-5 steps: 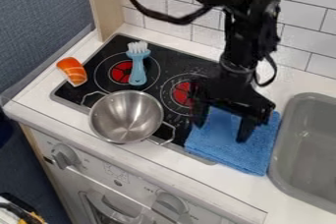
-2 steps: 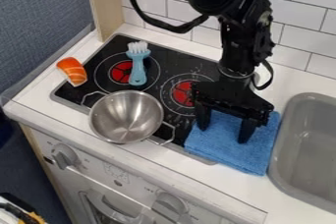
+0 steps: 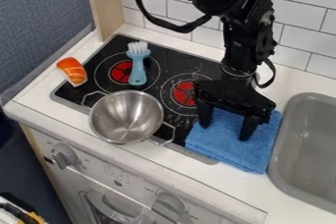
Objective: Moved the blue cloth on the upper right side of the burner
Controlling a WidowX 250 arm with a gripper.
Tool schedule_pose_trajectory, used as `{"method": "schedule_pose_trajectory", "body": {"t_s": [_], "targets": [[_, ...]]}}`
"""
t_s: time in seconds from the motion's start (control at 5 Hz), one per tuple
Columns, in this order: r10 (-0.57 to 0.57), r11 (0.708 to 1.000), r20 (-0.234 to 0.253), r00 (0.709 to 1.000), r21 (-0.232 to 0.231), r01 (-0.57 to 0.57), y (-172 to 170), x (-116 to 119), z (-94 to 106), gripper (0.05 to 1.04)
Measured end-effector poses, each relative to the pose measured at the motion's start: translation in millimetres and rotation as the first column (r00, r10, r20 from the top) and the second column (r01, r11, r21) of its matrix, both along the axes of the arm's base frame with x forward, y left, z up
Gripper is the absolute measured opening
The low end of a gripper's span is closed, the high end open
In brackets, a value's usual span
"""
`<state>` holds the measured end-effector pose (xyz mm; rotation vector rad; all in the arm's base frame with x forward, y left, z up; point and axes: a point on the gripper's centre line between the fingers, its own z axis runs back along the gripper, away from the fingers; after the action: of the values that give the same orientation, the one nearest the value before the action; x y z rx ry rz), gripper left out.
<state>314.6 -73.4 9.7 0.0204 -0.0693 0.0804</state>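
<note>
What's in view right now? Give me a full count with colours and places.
Cloth: one, blue, at the stovetop's right edge, left of the sink
Stovetop: one, black
Burners: two, red centres, on the stovetop
Pan: one, silver, two handles, front of the stovetop
Brush: one, light blue with white bristles, over the left burner
Sushi-like toy: one, orange and white, left of the stovetop
Sink: one, grey, far right
Counter: one, white, around the stovetop
Knobs: two, grey, front panel
Arm: one, black, from the top edge
Gripper: one, black, open, at the cloth
</note>
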Motion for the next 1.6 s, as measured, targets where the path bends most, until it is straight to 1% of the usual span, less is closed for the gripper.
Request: {"method": "schedule_pose_trajectory", "body": {"t_s": [0.2,0.4,0.6,0.8,1.4,1.6], "targets": [[0.032,0.999,-0.003,0.999,-0.025,-0.032,13.2,3.8,1.0,0.999],[0.039,0.999,0.0,0.999,-0.019,-0.039,20.9,10.9,-0.4,0.999],[0.034,0.999,0.006,0.999,-0.029,-0.034,27.0,16.7,-0.7,0.999],[0.032,0.999,0.015,0.999,-0.017,-0.032,31.1,24.1,-1.3,0.999],[0.028,1.0,0.04,0.999,-0.01,-0.028,63.6,54.7,-2.6,0.999],[0.014,1.0,0.038,0.999,-0.004,-0.013,75.5,61.2,-2.9,0.999]]}}
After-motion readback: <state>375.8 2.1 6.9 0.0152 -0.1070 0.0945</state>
